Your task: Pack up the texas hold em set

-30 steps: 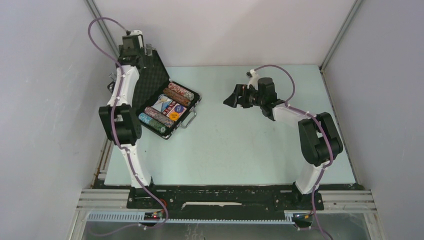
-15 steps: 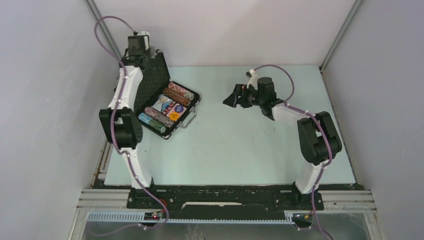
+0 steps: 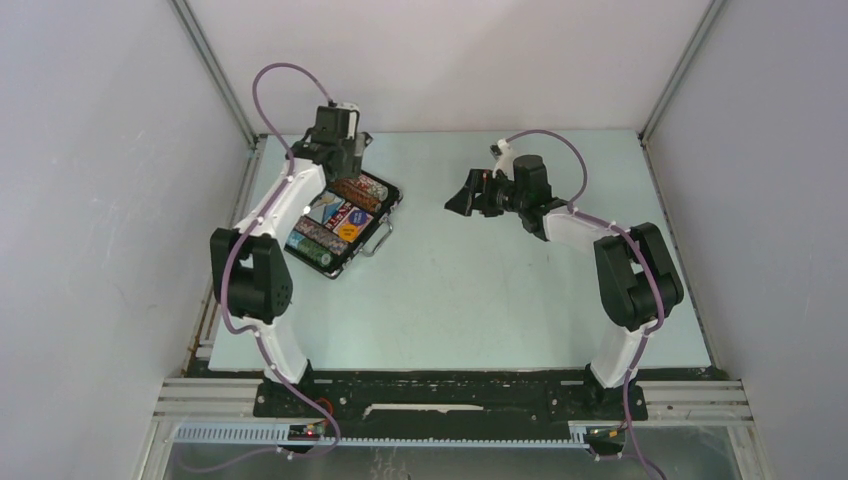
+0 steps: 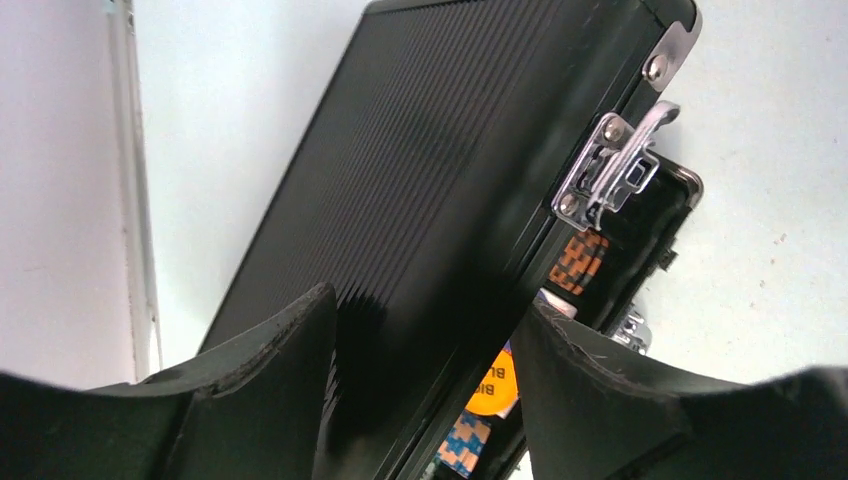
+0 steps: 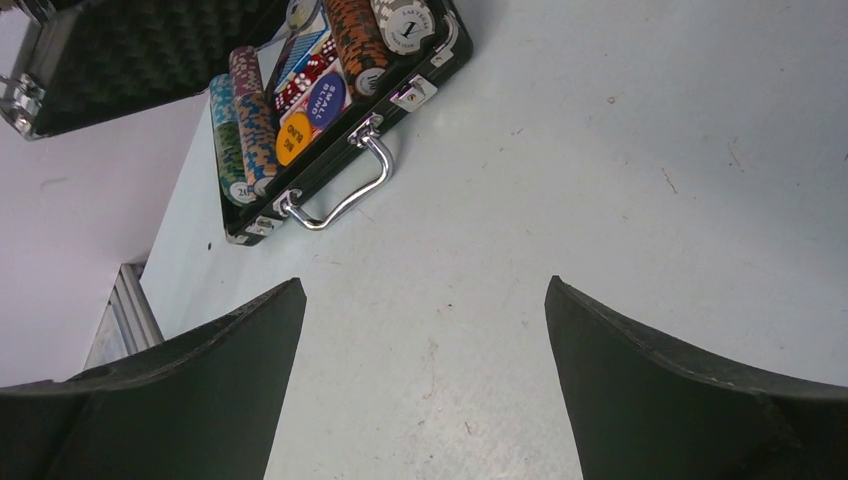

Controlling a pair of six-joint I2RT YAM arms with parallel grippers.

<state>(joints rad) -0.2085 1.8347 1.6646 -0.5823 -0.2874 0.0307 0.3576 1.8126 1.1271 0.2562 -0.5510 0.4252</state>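
Observation:
The black case with silver edges lies at the far left of the table, its handle facing the middle. Rows of poker chips, a card deck and an orange button fill its base. My left gripper is part closed, its jaws on either side of the lid, which leans over the base. The silver latch hangs at the lid's edge. My right gripper is open and empty above mid-table, facing the case. The blue button and red dice lie inside.
Grey enclosure walls stand close to the left, back and right of the pale table. The left wall is just behind the case. An aluminium frame rail runs along the near edge by the arm bases.
My left arm has swung right from behind the upright lid, and the lid has tipped forward over the case base. The right arm has not moved.

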